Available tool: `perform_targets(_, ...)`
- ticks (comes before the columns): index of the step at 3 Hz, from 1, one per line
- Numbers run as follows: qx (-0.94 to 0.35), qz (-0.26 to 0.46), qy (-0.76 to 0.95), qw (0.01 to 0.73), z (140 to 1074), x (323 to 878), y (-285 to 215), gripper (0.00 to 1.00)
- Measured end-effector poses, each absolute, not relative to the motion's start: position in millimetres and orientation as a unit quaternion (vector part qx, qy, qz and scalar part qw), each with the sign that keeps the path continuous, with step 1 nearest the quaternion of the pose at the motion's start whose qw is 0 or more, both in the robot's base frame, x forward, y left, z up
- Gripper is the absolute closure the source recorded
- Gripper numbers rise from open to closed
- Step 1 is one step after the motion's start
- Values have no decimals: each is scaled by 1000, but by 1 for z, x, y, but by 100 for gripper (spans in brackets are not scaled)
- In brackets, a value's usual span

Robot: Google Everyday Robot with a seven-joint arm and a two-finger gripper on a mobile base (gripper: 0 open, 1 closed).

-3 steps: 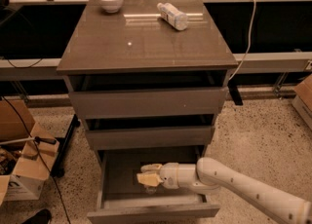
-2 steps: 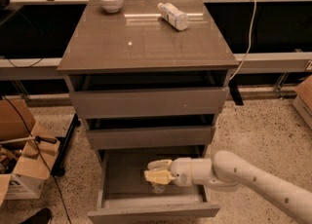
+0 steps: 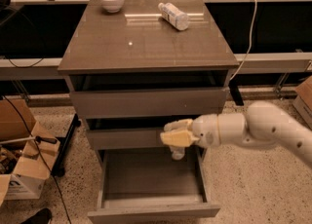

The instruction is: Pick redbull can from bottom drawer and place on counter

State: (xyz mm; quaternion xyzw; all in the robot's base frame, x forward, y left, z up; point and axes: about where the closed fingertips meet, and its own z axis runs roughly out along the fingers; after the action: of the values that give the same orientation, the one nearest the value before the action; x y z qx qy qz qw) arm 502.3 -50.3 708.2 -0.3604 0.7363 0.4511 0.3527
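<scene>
The bottom drawer (image 3: 152, 211) is pulled open and its grey inside shows bare. My gripper (image 3: 175, 137) hangs above the drawer's back part, level with the middle drawer's front. Its cream fingers are shut on the redbull can (image 3: 178, 154), whose small silver-grey lower end sticks out below them, lifted off the drawer floor. The white arm (image 3: 258, 130) reaches in from the right. The counter (image 3: 146, 47) is the glossy grey-brown top above.
On the counter stand a white bowl (image 3: 111, 0) at the back left and a clear plastic bottle (image 3: 174, 15) lying at the back right. The two upper drawers are slightly open. Cardboard boxes (image 3: 24, 169) and cables lie on the floor at left.
The gripper has risen out of the bottom drawer and shifted right, up to the middle drawer's front, bringing the can with it.
</scene>
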Motion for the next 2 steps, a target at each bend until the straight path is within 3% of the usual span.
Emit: perform_targets(2, -419, 351, 731, 410, 896, 562, -71, 100)
